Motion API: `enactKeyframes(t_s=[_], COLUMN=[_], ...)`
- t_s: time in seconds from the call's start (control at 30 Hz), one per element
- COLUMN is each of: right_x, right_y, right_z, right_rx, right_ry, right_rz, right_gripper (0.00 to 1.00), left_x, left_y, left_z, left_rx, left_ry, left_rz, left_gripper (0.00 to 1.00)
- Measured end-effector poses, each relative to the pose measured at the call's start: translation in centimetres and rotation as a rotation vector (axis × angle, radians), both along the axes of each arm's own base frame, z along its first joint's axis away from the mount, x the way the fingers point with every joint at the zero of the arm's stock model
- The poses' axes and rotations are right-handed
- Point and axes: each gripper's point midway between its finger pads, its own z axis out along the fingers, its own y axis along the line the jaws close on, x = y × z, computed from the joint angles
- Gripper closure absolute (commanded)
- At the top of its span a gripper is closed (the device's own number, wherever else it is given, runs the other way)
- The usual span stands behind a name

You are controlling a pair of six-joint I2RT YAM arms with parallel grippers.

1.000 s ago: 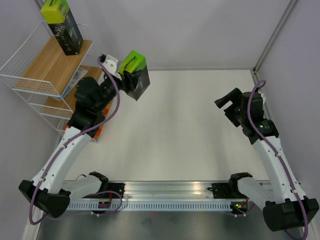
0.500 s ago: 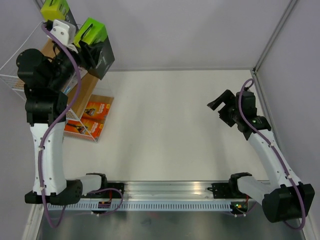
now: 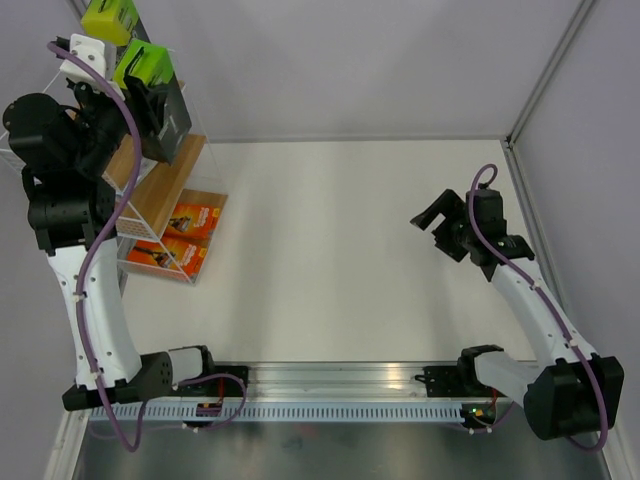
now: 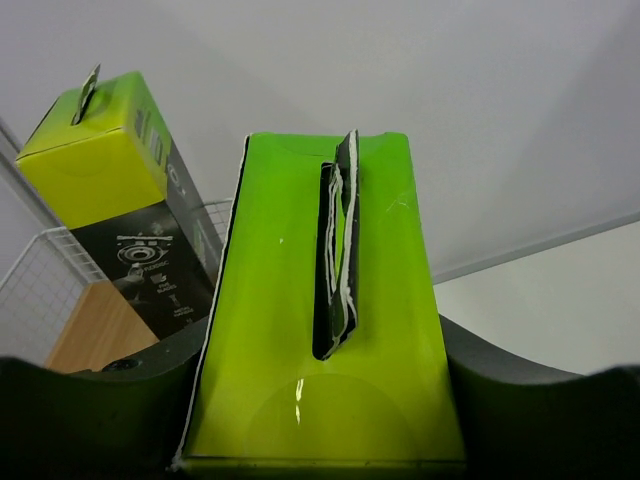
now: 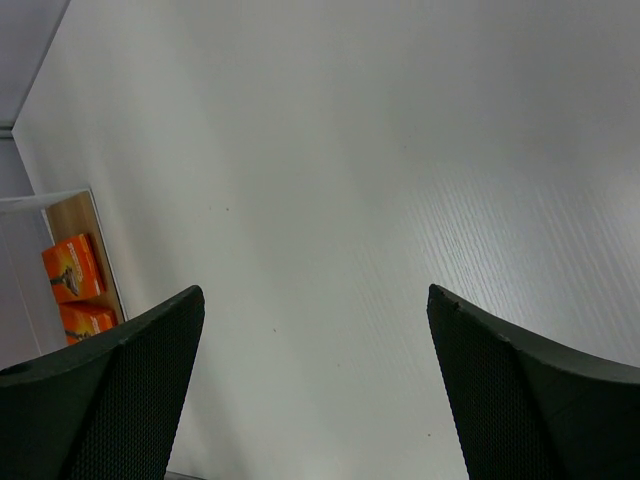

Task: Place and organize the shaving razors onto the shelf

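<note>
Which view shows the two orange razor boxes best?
Top external: both orange boxes show clearly, low on the shelf. Right wrist shows them small at its left edge; left wrist does not show them.

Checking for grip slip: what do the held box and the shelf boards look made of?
Held box: likely printed cardboard, glossy; creased edges, a folded hang tab and a bright glint on its green top. Shelf boards: light wood or wood-look laminate, matte; pale tan with faint grain.
</note>
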Motion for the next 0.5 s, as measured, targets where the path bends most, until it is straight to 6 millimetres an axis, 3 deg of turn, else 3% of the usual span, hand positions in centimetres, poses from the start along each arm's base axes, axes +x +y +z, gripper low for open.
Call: enactKeyframes(t_s=[0.13,0.3,0.5], right_x=[0.2,0.3,0.3], right_y=[0.0,-0.1,-0.8], right_z=[-0.5,-1.8,-2.9], right_rx=[-0.004,-0.028,-0.079], right_ry=[0.014,0.051,0.074], right_rz=[0.002,0.019,0.01], right_gripper=[0.02,0.02,0.02], left_x=[-0.3,-0.8,-0.4], left_y=[0.6,1.3,4.5], left_z=[0.5,2.7,2.8], left_rx=[-0.001,0.006,0.01], left_ry=[-0.002,-0.054,-0.056], left_rz=[0.029,0.051,0.145], left_gripper=[0.63,0.63,0.63])
